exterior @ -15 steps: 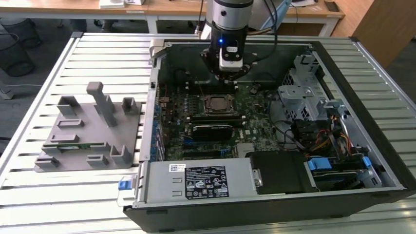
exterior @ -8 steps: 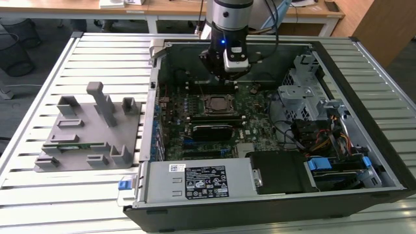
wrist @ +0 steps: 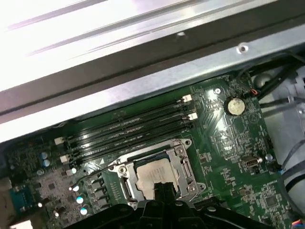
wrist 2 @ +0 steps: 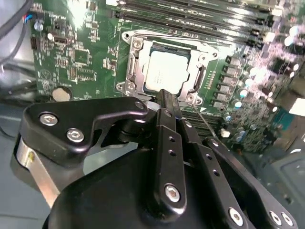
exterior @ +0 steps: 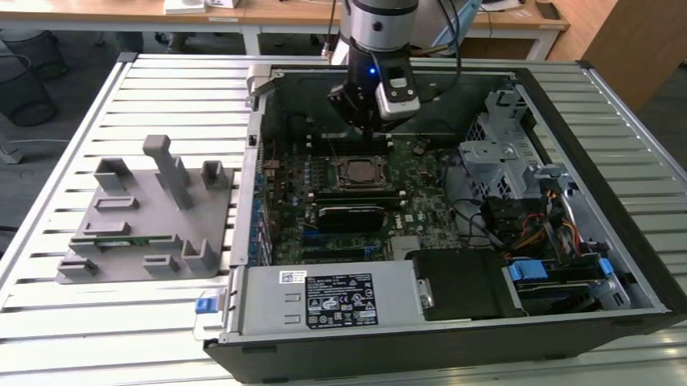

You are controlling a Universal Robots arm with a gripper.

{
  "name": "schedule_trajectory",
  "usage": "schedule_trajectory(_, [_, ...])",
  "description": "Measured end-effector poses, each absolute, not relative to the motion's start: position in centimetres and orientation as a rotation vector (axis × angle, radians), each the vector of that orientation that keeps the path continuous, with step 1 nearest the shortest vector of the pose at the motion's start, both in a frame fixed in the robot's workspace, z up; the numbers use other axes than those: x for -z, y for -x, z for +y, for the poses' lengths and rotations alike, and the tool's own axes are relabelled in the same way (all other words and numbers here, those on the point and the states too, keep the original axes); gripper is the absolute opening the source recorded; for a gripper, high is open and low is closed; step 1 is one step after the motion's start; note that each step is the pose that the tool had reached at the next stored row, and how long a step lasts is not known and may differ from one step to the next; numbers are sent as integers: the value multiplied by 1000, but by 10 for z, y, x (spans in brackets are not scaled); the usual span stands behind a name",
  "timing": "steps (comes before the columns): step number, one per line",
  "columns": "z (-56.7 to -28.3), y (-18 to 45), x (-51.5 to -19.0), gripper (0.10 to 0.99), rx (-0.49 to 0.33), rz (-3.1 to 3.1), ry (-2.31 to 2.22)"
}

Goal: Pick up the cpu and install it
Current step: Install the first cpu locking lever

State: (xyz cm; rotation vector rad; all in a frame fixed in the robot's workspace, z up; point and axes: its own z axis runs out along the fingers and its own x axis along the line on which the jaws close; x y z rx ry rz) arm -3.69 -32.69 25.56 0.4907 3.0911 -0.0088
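Inside the metal-framed socket (wrist 2: 129,67) on the motherboard (exterior: 421,173) lies the cpu (wrist 2: 164,71), flat, silvery top up, framed on all sides by the socket. The socket's frame stands open around it, so the whole top face is bare. Both wrist views show the chip, pale and square, next to the row of long dark memory slots (wrist: 128,129).

Gripper (wrist 2: 165,97) hangs well above the cpu. Its fingers (wrist 2: 167,143) are drawn together into one narrow black tip, with nothing between them. The tip does not touch the chip. In the exterior view the arm reaches straight down into the open computer case (exterior: 633,265), with the gripper over the far part of the board.

A round coin cell (wrist: 232,105) sits on the board, off to one side of the socket. On the exterior view's left, a grey parts fixture (exterior: 150,217) rests on the slatted table (exterior: 161,80), well apart from the case.
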Motion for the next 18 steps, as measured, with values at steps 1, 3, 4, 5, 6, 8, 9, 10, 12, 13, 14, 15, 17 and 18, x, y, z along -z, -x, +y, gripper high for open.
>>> schedule_trajectory(1, [-327, 37, -255, 106, 9, 3096, -461])
schedule_trajectory(3, [-327, 37, -255, 106, 8, 3103, -405])
schedule_trajectory(4, [-327, 37, -254, 106, 8, 3107, -377])
schedule_trajectory(5, [-327, 37, -254, 106, 8, 3110, -349])
schedule_trajectory(6, [-327, 37, -254, 106, 8, 3113, -321])
schedule_trajectory(8, [-327, 37, -254, 106, 8, 3118, -265])
schedule_trajectory(9, [-327, 37, -253, 106, 7, 3121, -234])
schedule_trajectory(10, [-327, 37, -253, 106, 7, 3122, -207])
schedule_trajectory(12, [-327, 37, -253, 106, 7, 3126, -150])
schedule_trajectory(13, [-327, 37, -253, 106, 7, 3127, -122])
schedule_trajectory(14, [-327, 37, -253, 106, 6, 3128, -103])
schedule_trajectory(15, [-327, 37, -252, 106, 2, 3128, -97])
schedule_trajectory(17, [-327, 39, -252, 106, -16, 3128, -94])
schedule_trajectory(18, [-327, 41, -252, 106, -25, 3128, -94])
